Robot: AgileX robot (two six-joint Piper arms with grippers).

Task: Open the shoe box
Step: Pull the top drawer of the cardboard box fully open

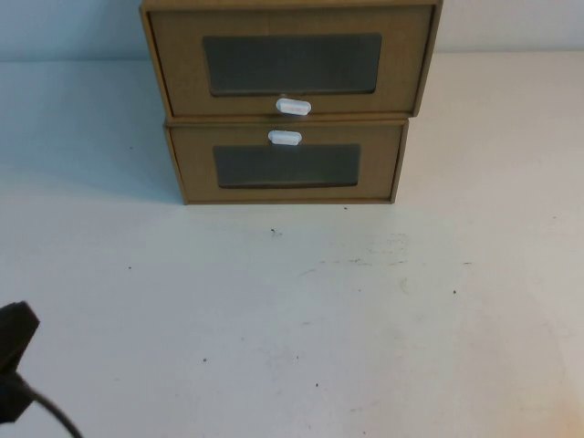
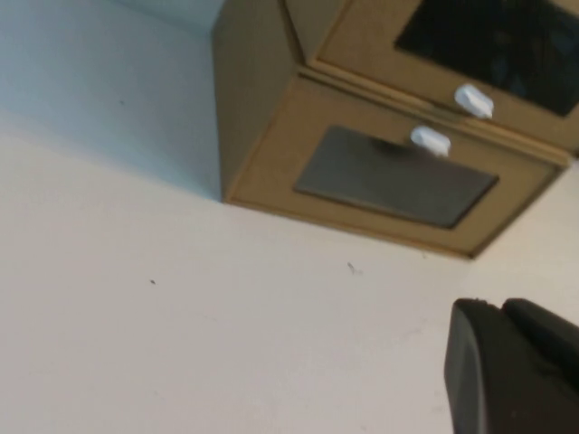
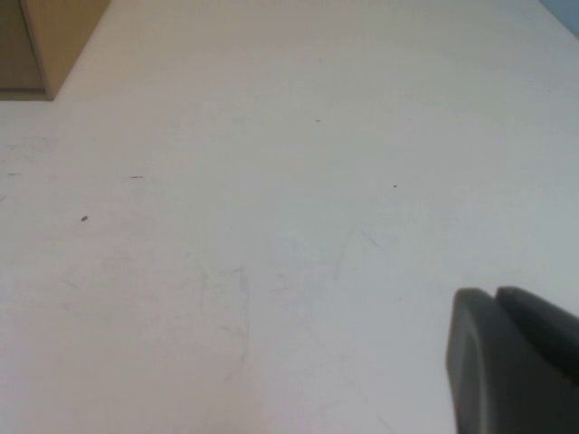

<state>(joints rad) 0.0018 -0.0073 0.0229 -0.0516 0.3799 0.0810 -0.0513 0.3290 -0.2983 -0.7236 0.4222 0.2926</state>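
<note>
Stacked shoe boxes (image 1: 347, 105), both closed, far centre of white tabletop (image 1: 292, 319).
Left gripper (image 1: 16, 324) near left, fingers pressed together, empty; right gripper (image 3: 496, 294) above tabletop right of boxes, fingers likewise together, empty.

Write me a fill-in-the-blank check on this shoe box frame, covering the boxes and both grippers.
1. The upper box sits on the lower box, and both are ___.
2. The upper handle and lower handle are both ___ in colour.
3. The left gripper, at the near left of the table, holds ___.
4. The right gripper, over the table and apart from the lower box, has its jaws ___.

Missing words: closed; white; nothing; shut.
</note>
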